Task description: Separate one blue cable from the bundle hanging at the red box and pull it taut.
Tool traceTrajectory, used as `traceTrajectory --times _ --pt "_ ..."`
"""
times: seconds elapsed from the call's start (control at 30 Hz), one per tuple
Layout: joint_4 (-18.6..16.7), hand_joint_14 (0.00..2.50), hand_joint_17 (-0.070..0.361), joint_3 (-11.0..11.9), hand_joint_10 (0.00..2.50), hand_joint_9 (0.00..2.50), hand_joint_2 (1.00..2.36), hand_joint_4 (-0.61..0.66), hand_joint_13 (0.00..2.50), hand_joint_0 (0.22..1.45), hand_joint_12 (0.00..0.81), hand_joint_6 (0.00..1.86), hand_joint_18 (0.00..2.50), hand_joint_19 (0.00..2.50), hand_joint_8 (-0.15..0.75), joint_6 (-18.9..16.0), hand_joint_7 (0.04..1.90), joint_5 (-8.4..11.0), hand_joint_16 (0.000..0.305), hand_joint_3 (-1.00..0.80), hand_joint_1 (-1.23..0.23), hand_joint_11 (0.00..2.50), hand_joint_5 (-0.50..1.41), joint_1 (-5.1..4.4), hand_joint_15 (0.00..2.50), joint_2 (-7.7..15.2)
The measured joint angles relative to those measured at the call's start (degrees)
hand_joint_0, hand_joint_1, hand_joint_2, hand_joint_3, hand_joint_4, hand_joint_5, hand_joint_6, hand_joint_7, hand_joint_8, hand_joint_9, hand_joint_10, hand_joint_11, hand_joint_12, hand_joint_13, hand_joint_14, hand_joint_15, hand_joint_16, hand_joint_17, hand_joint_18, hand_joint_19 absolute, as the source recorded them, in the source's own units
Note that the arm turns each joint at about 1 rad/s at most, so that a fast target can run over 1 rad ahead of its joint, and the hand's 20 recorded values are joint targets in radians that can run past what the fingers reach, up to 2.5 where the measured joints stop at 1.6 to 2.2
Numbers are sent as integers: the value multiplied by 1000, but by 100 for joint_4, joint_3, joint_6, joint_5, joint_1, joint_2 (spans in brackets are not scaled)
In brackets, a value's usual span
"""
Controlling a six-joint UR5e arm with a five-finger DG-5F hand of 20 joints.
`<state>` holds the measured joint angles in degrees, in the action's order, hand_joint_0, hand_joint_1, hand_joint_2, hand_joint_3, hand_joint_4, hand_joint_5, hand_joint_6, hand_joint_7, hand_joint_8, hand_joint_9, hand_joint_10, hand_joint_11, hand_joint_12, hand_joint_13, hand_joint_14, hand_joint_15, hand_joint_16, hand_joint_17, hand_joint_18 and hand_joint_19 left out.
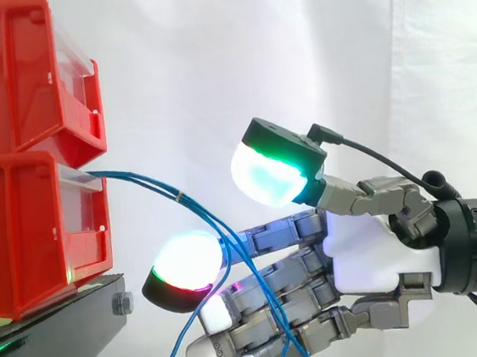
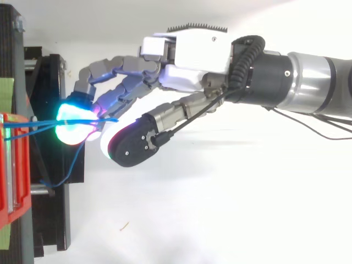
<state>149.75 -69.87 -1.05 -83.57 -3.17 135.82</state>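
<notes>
Several thin blue cables [image 1: 141, 182] leave the front of the lower red bin [image 1: 22, 227] and slope down to the right, bound by a small tie. They hang across the outstretched fingers of my hand [image 1: 366, 250], which reaches in from the right. The top fingertip [image 1: 188, 265] glows white and red just left of the strands. The thumb pad [image 1: 268, 175] glows green and stands well above them. From above, the cables [image 2: 41, 122] run from the bin [image 2: 14, 165] to the glowing fingertip [image 2: 71, 124] of the hand [image 2: 192, 60], and one loop sags lower. The fingers are nearly straight, so the hand is open.
Two red bins are stacked on a black stand [image 1: 49, 326] at the left, with the upper bin [image 1: 14, 74] jutting out over the cables. A white curtain [image 1: 294, 53] hangs behind. The stand's edge [image 2: 55, 82] lies just left of the fingertips.
</notes>
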Motion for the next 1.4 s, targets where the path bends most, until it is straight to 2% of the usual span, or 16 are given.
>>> traceTrajectory --times 0.17,0.33,0.63,0.93,1.17,1.27,1.33,1.37,1.4 --pt "6 12 118 0 13 637 1008 299 627 623 405 503 717 263 376 -7 1037 -74 52 -389 -632 656 -192 66 329 -7" --pt "15 10 118 0 13 650 1009 299 633 630 405 503 715 265 376 16 1082 -82 52 -375 -633 655 -182 85 326 -70" --pt "35 10 117 0 13 672 1009 306 657 632 408 502 720 271 379 53 1135 -81 52 -372 -634 669 -163 59 334 -133" --pt "87 11 117 0 11 714 1013 270 689 651 407 502 731 267 385 103 1285 -47 52 -300 -633 691 -134 29 350 -224" --pt "105 11 117 0 11 726 1014 256 698 657 405 581 739 271 385 115 1186 -42 52 -261 -638 692 -145 4 350 -230" --pt "106 11 117 0 13 734 1010 262 707 621 408 611 744 285 388 115 1162 -54 52 -365 -618 686 -149 5 354 -231" --pt "107 13 117 0 13 754 1004 265 719 583 412 609 751 291 392 114 1175 -56 52 -457 -524 689 -140 5 358 -230" --pt "106 13 117 0 13 754 1004 265 719 583 412 609 751 291 392 116 1175 -56 52 -457 -524 689 -140 4 358 -230" --pt "107 11 118 0 11 766 1000 265 726 579 413 601 751 291 390 117 1191 -56 52 -491 -442 693 -133 4 361 -230"
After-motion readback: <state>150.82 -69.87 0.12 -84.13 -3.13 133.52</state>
